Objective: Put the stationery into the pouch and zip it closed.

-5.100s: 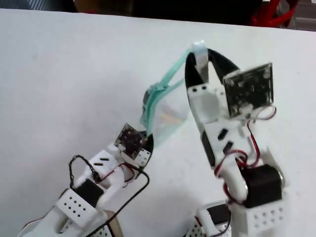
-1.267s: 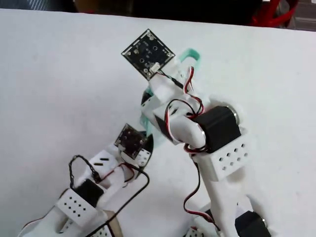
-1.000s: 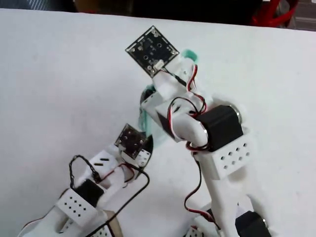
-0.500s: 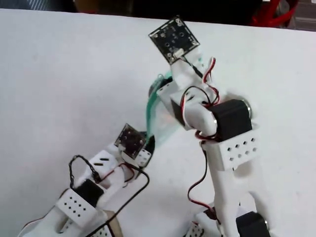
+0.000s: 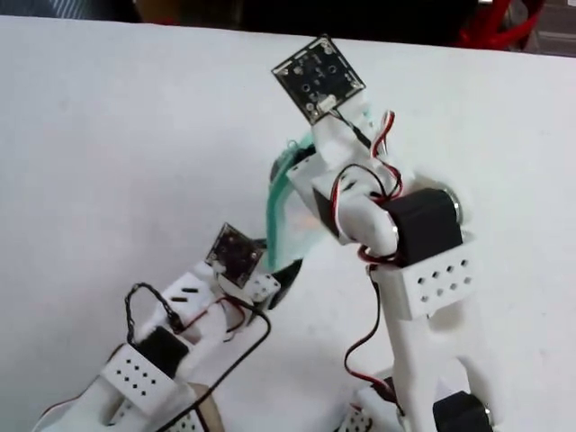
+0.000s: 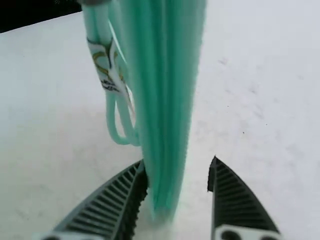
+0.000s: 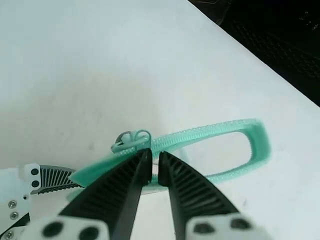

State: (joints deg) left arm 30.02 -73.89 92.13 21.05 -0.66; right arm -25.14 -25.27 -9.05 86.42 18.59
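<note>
**Both arms at the pouch (image 5: 281,207)**

The right gripper (image 7: 155,154) has its jaws almost pressed together. Its tips are on the pouch's green zipper band, just beside the slider (image 7: 131,137); whether they nip the band cannot be told. The left gripper (image 6: 177,175) is spread, with the band's near end between its jaws, touching one. The pouch sits mid-table (image 5: 108,135), between the arms.

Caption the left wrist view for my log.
Left gripper, fingers open, straddles an edge of the green pouch: one finger touches it, the other stands clear.
</note>
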